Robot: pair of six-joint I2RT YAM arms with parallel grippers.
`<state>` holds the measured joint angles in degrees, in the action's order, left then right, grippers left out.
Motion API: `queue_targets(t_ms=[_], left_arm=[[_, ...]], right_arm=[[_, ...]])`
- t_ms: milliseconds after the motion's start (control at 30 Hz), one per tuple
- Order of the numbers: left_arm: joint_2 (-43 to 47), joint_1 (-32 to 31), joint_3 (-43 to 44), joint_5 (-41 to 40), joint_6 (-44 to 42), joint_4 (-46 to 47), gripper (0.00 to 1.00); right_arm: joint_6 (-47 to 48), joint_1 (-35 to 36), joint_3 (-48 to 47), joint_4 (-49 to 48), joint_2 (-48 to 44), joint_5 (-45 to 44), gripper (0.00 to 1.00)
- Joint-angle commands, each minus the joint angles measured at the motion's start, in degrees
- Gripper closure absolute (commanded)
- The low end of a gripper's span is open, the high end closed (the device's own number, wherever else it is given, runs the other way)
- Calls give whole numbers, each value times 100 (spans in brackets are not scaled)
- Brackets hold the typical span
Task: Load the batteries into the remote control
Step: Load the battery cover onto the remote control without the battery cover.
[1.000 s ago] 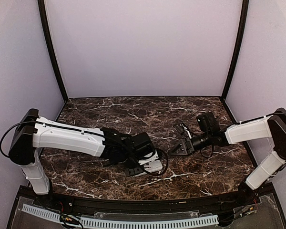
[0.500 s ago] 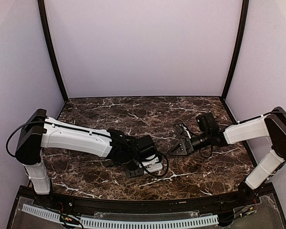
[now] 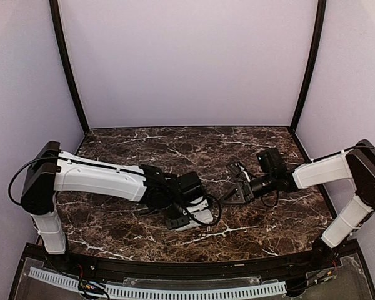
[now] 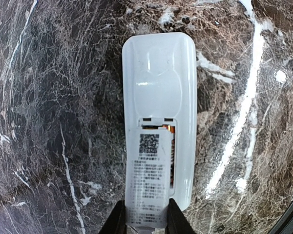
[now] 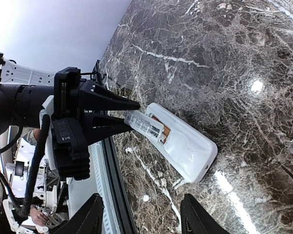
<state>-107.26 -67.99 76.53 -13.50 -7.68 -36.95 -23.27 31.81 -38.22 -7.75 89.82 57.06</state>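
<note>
My left gripper clamps the battery cover, which overlaps the remote control. The remote lies back-up, near-centre on the table, long axis running left to right, with an orange battery showing. My right gripper is partly open and empty, off to the right.

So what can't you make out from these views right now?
- Number loaded: in the left wrist view the labelled cover hides most of the compartment; only an orange sliver of battery shows.
- Remote control front: it lies back up, so the buttons are hidden in every view.
- Label print: blurred in both wrist views.
- Top view: the left arm's wrist hides the cover and most of the remote.
</note>
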Motion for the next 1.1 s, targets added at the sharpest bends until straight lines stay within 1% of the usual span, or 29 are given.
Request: queue_targets(t_ms=[0, 1067], left_arm=[[-61, 54, 107, 105, 53, -105, 86], [-315, 78, 301, 251, -1, -64, 86]], right_arm=[[-11, -35, 25, -149, 70, 77, 47], [11, -35, 3, -166, 180, 126, 47]])
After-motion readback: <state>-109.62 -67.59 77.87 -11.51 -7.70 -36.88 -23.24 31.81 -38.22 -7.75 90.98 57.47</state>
